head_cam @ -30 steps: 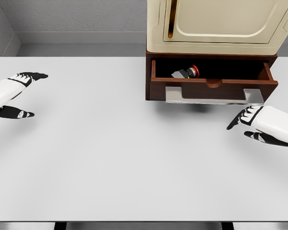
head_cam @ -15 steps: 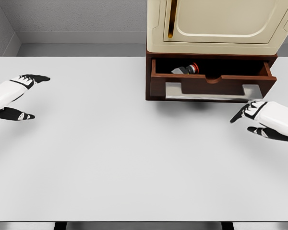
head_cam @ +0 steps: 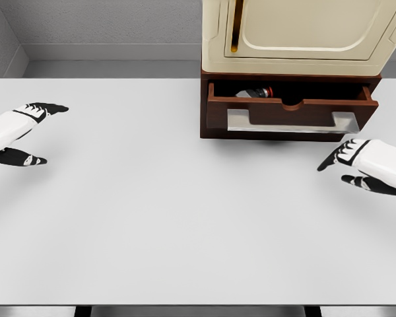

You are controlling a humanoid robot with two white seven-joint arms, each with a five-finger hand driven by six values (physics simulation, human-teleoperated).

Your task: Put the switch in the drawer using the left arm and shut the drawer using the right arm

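Lying inside the dark brown wooden drawer (head_cam: 287,113), toward its left end, the small grey switch with a red cap (head_cam: 254,92) needs no more handling — closing is what remains. The drawer's long front runs left to right and stands ajar, up and to the left of the right hand (head_cam: 363,166), near but apart, fingers relaxed, holding nothing. The left hand (head_cam: 20,135) rests open far across the white table (head_cam: 152,218) — much farther away
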